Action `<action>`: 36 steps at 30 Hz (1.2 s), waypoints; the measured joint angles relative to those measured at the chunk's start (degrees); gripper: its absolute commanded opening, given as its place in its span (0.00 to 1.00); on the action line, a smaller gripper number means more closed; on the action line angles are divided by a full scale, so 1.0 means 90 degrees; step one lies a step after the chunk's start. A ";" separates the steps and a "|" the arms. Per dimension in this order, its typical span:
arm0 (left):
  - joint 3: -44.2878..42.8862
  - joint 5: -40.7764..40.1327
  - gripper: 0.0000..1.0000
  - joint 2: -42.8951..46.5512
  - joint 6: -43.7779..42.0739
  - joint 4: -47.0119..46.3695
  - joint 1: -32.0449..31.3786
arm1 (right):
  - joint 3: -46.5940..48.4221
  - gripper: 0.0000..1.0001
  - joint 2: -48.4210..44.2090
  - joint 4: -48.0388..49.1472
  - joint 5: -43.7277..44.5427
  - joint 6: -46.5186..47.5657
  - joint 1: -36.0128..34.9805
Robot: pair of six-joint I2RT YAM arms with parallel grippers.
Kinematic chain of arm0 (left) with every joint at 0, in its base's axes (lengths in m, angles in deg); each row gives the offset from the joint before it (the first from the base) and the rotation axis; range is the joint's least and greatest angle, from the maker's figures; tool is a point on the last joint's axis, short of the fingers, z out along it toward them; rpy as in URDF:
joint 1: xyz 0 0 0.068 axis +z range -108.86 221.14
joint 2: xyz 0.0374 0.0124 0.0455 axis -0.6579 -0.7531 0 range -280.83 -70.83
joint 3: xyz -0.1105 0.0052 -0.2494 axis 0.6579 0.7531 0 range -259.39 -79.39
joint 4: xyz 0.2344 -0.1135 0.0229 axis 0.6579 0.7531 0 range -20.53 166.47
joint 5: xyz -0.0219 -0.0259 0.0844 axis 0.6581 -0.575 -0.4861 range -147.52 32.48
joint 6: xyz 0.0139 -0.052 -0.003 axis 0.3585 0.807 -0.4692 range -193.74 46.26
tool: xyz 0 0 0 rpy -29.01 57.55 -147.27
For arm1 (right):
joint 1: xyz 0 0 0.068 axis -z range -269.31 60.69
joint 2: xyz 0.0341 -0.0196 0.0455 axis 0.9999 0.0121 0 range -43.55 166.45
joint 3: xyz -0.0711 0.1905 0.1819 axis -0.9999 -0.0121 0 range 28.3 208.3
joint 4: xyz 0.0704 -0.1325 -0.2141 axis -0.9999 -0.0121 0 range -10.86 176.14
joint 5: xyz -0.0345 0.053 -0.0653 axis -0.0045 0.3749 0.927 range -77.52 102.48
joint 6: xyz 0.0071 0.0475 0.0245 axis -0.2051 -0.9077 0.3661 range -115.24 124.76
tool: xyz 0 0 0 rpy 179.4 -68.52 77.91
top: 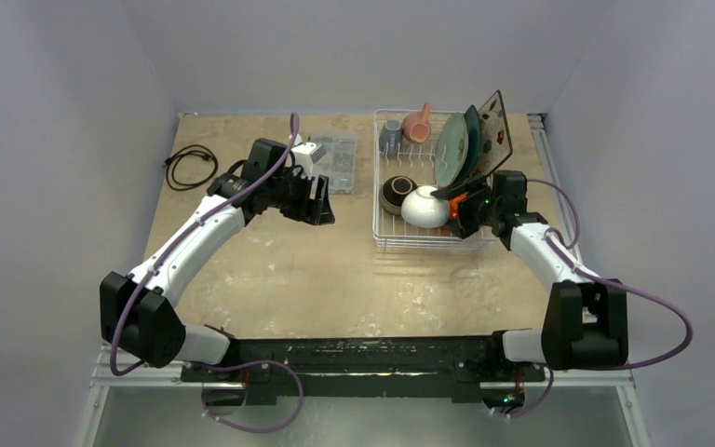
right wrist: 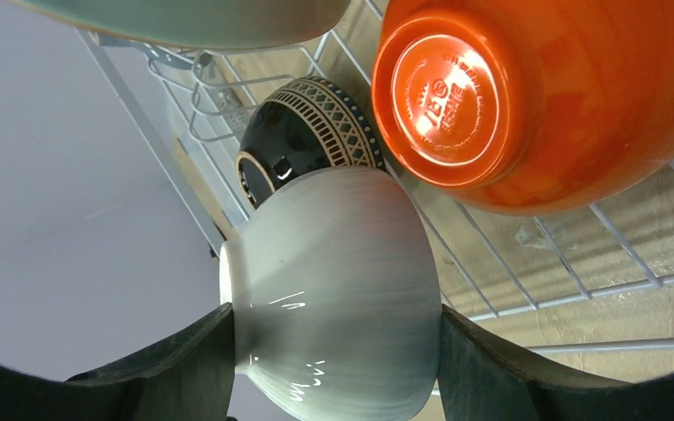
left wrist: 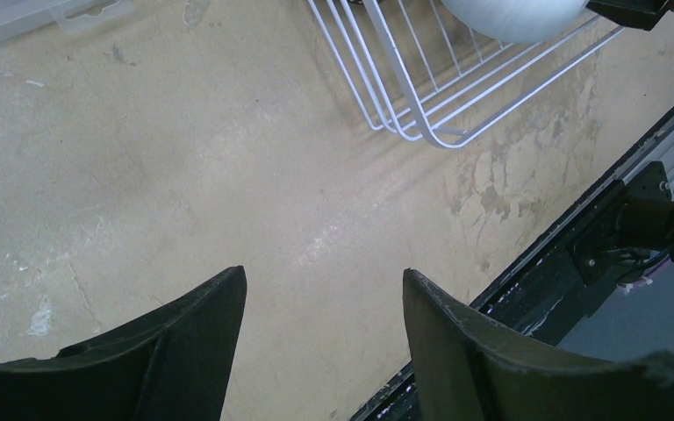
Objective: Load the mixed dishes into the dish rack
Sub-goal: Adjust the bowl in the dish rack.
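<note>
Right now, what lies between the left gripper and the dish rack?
Nothing but bare tabletop: the open left gripper hovers left of the dish rack with no dish between them. The top view shows this, and the left wrist view agrees.

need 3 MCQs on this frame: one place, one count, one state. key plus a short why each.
1. Where is the white bowl?
A) held in mid-air, away from the rack
B) in the dish rack
C) on the floor

2. How many plates stand on edge in the rack?
A) one
B) five
C) three

3. The left claw is:
A) open and empty
B) shut on a spoon
C) clamped on a cloth

Key:
1 B, it rests on the rack wires, between the right claw's fingers.
2 C, three lean side by side in the top view.
3 A, its fingers are spread over bare table.
</note>
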 measured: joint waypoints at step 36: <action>-0.0034 -0.0117 0.65 -0.0024 -0.0024 0.0109 0.0000 | 0.0687 0.98 0.0918 -0.1083 0.0515 0.2453 0.0231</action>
